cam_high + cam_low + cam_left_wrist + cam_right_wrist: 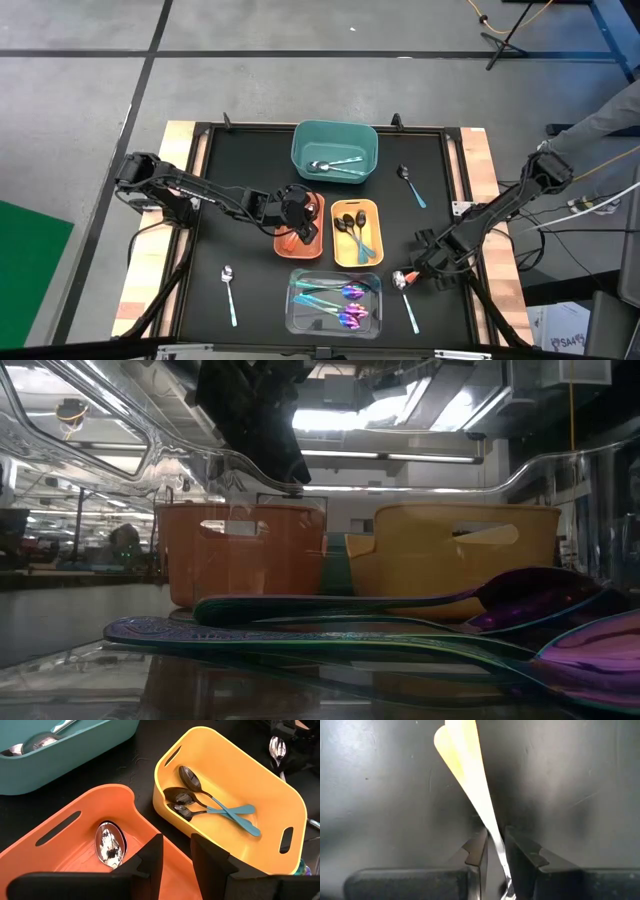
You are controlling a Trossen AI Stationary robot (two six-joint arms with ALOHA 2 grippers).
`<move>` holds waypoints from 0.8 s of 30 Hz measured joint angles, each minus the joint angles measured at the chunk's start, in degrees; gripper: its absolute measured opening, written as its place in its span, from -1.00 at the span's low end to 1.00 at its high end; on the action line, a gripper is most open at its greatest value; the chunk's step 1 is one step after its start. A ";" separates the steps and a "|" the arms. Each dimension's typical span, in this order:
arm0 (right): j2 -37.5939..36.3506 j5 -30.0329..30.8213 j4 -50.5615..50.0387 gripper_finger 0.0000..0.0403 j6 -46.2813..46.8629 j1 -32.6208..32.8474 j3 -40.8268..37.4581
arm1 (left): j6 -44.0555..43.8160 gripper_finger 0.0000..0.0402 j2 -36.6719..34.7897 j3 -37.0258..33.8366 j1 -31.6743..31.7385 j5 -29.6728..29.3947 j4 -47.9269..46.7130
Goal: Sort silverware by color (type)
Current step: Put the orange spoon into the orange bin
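The left gripper hung over the orange bin, its fingers parted and holding nothing; a silver spoon bowl lay in the bin just beyond them. Over on the right side, the right gripper was down at the black table, fingers still slightly open around the pale handle of a spoon, its shiny bowl showing beside the clear bin. Black-headed teal spoons sat crossed in the yellow bin. Silver pieces rested in the teal bin, iridescent ones in the clear bin. Three teal-handled spoons lay loose: one near the front left, one right of the teal bin, one at the right gripper.
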 joint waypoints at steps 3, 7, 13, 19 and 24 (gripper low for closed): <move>1.23 0.04 0.02 -0.68 -0.02 0.00 0.22 | 0.00 -0.54 0.00 0.00 0.00 -0.01 -0.01; 1.46 0.18 0.04 -0.68 -0.04 0.00 0.15 | 0.02 -0.54 0.00 0.00 0.00 -0.12 -0.01; 1.46 0.42 0.02 -0.78 -0.04 0.00 0.07 | 0.07 -0.54 0.00 0.00 0.00 -1.01 0.01; 1.33 0.39 -0.27 -0.98 -0.04 0.02 0.37 | 0.11 -0.54 0.00 0.00 0.00 -1.03 0.01; 1.55 0.43 -1.19 -0.95 -0.04 0.02 1.93 | 0.11 -0.54 0.00 0.00 0.00 -1.05 -0.01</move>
